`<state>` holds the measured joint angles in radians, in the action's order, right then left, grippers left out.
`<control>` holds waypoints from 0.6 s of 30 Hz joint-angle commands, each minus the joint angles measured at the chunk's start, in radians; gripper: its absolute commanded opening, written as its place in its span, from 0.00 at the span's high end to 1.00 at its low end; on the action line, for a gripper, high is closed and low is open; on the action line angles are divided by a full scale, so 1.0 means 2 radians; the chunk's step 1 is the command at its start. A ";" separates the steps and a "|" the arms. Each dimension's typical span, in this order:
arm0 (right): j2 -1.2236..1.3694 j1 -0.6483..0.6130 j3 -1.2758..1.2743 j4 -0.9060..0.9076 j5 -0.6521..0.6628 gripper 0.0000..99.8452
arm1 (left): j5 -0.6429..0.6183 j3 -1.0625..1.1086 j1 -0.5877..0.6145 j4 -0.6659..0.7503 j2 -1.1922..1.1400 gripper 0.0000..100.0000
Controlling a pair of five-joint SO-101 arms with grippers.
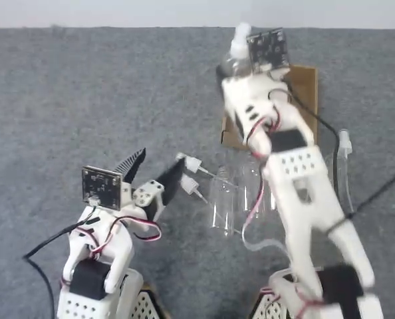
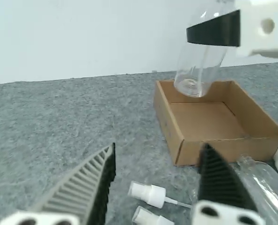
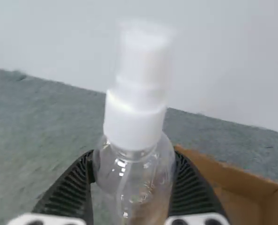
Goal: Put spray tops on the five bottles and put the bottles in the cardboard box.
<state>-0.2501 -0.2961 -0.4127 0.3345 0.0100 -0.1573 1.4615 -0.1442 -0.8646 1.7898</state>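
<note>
Early going, I judge: two loose spray tops (image 1: 189,162) lie mid-counter (image 1: 84,100), uncapped bottles (image 1: 224,203) at their 3 o'clock, and the cardboard box (image 2: 223,147) beyond looks empty. At 7 o'clock the left tool (image 2: 159,152) hangs low, fingers spread on nothing. Toward 1 o'clock the right arm stretches out, its tool (image 3: 132,197) clamped on a capped bottle (image 3: 135,126) above the box.

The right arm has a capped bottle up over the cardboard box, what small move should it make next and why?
Probably lower the bottle straight down into the cardboard box before letting go. The right gripper has its jaws shut on it, spray top already on, and its base hangs above the open box, not yet inside.
</note>
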 commanded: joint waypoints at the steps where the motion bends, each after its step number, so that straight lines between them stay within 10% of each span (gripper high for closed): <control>1: 0.064 0.026 0.073 -0.063 -0.005 0.99 | 0.002 -0.005 0.025 0.007 0.005 0.90; 18: 0.343 0.067 0.259 -0.112 -0.008 0.99 | 0.002 0.006 0.051 0.035 0.005 0.98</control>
<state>0.4312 -0.1688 0.0046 0.1350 0.0100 -0.1573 1.4799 -0.0445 -0.8339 1.7837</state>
